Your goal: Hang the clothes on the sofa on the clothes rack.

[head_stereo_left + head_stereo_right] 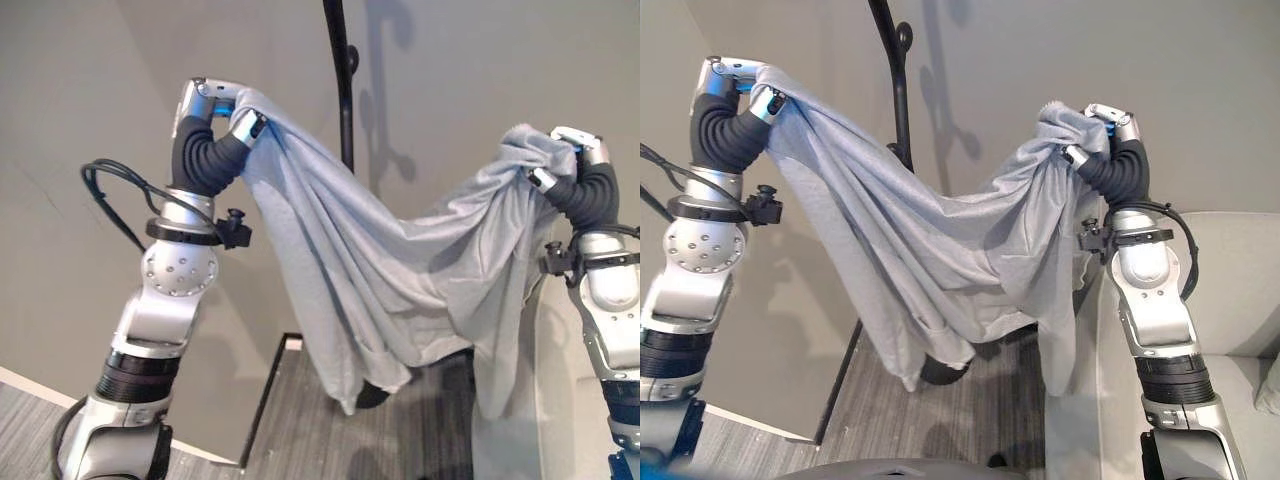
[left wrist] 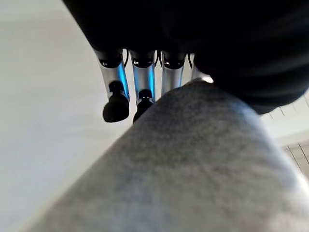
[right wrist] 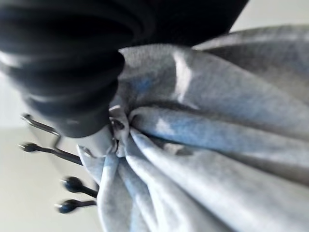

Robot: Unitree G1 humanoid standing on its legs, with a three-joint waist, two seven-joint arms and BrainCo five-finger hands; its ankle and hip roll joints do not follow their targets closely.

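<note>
**Q:** Left hand (image 1: pixel 215 105) — status?

**A:** Raised high by the wall, one end of the grey garment (image 1: pixel 400 270) draped over it. The left wrist view has the fingers (image 2: pixel 112 79) reaching nearly straight past the cloth, which lies across the hand (I cannot tell whether the thumb pinches it).

**Q:** Right hand (image 1: pixel 1102 130)?

**A:** Also raised, above the sofa (image 1: pixel 1240 290). Cloth is bunched into tight folds at the hand in the right wrist view, so the fingers are closed on the other end of the garment.

**Q:** Count of items?

**A:** One garment, one clothes rack (image 1: pixel 343 80), one sofa, two hands engaged.

**Q:** Where is the garment?

**A:** Off the sofa, strung in the air between the two hands, sagging in the middle, with loose ends hanging towards the floor (image 1: pixel 420 420). The rack's black pole stands behind the garment, between the hands and nearer the left one; its pegs (image 3: pixel 72 186) appear in the right wrist view. No part of the cloth is hooked on a peg.
</note>
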